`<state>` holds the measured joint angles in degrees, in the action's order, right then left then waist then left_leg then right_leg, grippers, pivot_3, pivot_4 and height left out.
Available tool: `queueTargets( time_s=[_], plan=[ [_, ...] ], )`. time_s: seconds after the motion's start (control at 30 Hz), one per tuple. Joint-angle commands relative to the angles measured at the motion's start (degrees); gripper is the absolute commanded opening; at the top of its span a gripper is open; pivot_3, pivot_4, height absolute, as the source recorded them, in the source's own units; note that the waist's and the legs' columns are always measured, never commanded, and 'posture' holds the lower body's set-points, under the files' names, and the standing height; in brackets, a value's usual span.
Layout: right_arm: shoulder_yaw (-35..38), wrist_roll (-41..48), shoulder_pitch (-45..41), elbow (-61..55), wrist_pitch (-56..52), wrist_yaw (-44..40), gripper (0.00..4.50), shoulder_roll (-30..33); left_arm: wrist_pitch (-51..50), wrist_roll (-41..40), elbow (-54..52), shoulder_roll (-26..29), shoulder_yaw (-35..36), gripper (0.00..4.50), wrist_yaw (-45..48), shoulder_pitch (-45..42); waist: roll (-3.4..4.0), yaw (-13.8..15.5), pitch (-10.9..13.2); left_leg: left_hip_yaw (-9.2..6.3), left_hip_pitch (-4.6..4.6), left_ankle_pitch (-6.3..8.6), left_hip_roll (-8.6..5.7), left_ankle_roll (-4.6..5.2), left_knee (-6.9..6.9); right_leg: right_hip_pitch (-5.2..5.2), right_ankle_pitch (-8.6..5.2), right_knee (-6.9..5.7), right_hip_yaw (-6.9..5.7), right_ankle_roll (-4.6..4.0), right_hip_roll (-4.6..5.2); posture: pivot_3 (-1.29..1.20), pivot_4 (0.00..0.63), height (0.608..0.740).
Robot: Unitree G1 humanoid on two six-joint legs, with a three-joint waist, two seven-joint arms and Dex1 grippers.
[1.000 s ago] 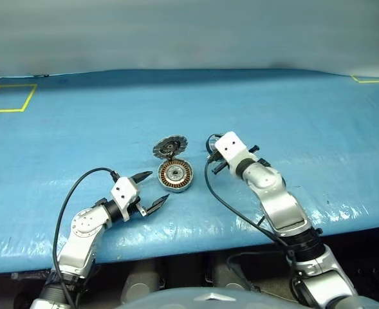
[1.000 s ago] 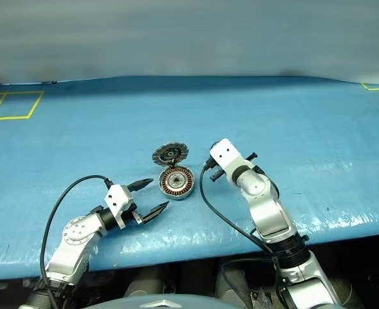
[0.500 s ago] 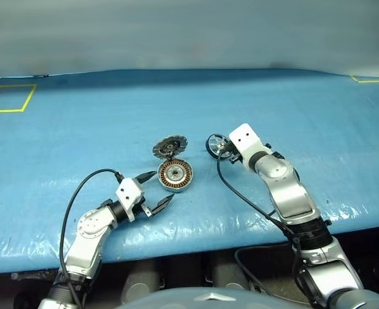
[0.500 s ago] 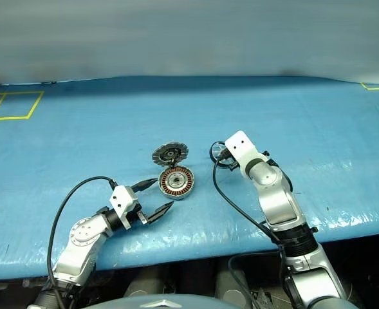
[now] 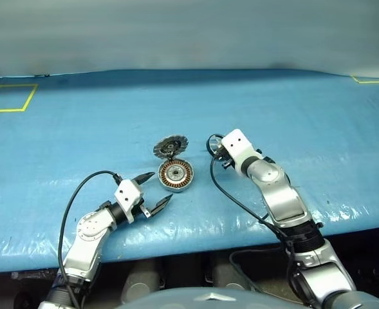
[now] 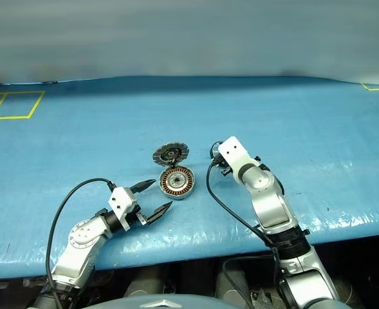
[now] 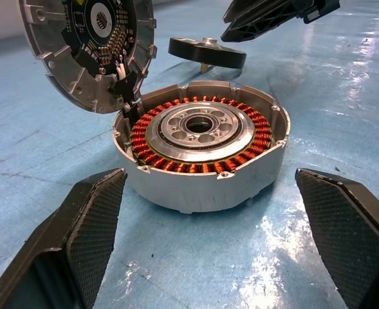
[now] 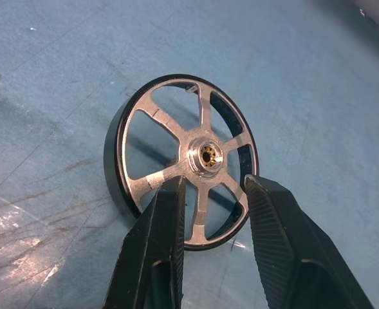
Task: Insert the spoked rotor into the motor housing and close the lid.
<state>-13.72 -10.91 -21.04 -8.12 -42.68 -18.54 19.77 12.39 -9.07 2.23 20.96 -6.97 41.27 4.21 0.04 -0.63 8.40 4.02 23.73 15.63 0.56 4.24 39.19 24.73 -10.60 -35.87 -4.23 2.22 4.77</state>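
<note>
The spoked rotor (image 8: 183, 161), a dark ring with silver spokes and a hub, lies flat on the blue table to the right of the motor housing (image 5: 175, 174). My right gripper (image 8: 213, 187) hovers just over the rotor's near rim, its fingers (image 8: 166, 219) a little apart and gripping nothing. The housing (image 7: 202, 129) shows coppery windings around a silver centre. Its lid (image 7: 92, 45) stands tilted open at the far side, toothed inner face toward me. My left gripper (image 5: 161, 186) is wide open near the front-left of the housing, apart from it.
The blue sheet covers the table (image 5: 292, 109), whose front edge runs just below both arms. Yellow tape squares (image 5: 9, 98) mark the far left and far right corners. Black cables (image 5: 73, 199) loop from each wrist over the sheet.
My right hand swung a little to the right half a second ago and has come back over the rotor. The left arm, housing and lid have stayed put.
</note>
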Motion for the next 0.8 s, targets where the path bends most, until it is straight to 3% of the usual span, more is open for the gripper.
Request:
queueTargets(
  time_s=[0.03,0.47,0.57,0.67,0.8],
  plan=[
    [-0.17,-0.95,-0.13,0.01,0.23,0.86,1.54,-0.19,1.48,0.2,-0.75,0.49,0.71,4.5,-0.28,0.09,0.0,0.0,0.0,0.0,0.0,0.0,0.0,0.0,0.0,0.0,0.0,0.0,0.0,0.0,0.0,0.0,0.15,0.74],
    [-0.62,-0.12,0.16,2.95,-0.24,0.74,1.54,-1.75,1.7,0.4,-0.96,0.57,0.65,4.5,-0.69,0.46,0.0,0.0,-0.01,0.0,-0.08,0.0,0.01,0.0,0.01,-0.07,0.0,0.0,0.02,0.0,-0.02,0.0,0.15,0.74],
    [0.3,0.37,0.19,3.11,-0.47,1.37,0.96,-2.43,1.75,0.41,-1.01,0.69,0.7,4.5,-0.77,0.52,-0.01,-0.01,-0.01,0.0,-0.09,0.0,0.02,-0.01,0.01,-0.08,0.0,0.0,0.03,0.0,-0.03,0.0,0.15,0.74],
    [0.99,0.79,0.55,2.66,-0.77,1.9,0.01,-3.11,1.75,0.28,-0.99,0.91,0.72,4.5,-0.75,0.43,0.0,0.01,-0.01,0.0,-0.08,-0.01,0.03,-0.02,0.01,-0.07,0.0,-0.01,0.03,-0.01,-0.04,0.0,0.15,0.74],
    [1.67,1.34,1.05,2.07,-1.08,2.09,0.01,-4.0,1.68,0.18,-0.87,1.08,0.68,4.5,-0.61,0.22,0.0,-0.01,-0.01,0.0,-0.08,-0.01,0.02,-0.02,0.01,-0.06,0.0,-0.01,0.05,-0.01,-0.04,0.0,0.15,0.74]
  ],
)
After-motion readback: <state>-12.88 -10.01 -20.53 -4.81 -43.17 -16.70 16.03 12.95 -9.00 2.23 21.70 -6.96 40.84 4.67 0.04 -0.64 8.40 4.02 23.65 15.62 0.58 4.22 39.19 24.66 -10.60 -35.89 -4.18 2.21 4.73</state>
